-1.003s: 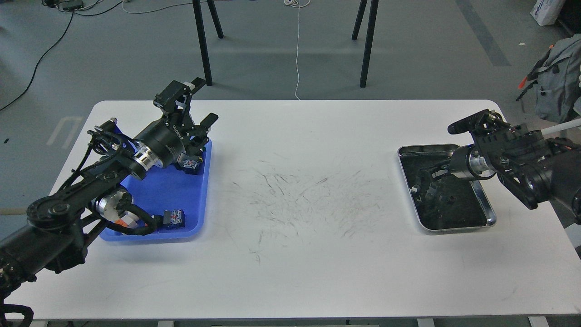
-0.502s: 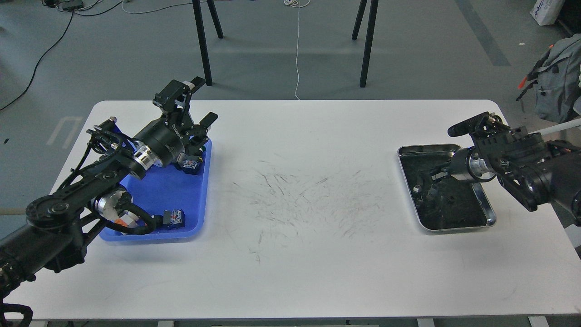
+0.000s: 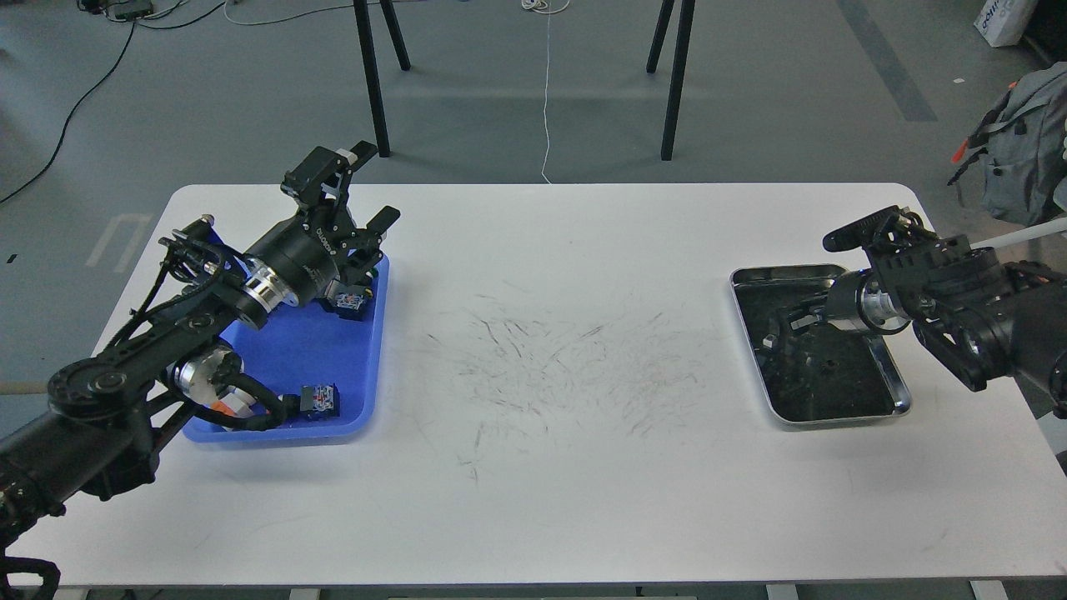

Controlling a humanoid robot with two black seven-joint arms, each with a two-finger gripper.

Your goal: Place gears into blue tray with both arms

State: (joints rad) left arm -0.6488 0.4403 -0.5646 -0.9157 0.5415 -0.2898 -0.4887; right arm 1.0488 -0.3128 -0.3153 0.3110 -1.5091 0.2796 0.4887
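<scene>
The blue tray (image 3: pixel 288 358) lies at the table's left side. My left gripper (image 3: pixel 367 246) hangs over its far right corner, fingers apart, nothing between them. At the right, my right gripper (image 3: pixel 775 327) reaches into the silver metal tray (image 3: pixel 892 387). Its fingers are dark against the dark tray floor, so I cannot tell whether they hold anything. One small black gear (image 3: pixel 829 364) with a centre hole lies on the silver tray's floor, below and right of the gripper. No gear shows in the blue tray.
Two push-button switches (image 3: pixel 350 300) (image 3: pixel 321 398) sit in the blue tray, one just under my left gripper. My left arm's elbow covers the tray's left half. The table middle (image 3: pixel 542 358) is scuffed. A grey backpack (image 3: pixel 1021 150) stands off the table's right.
My right gripper has stayed in place inside the silver tray, its fingers drawing closer together. The left arm has not moved.
</scene>
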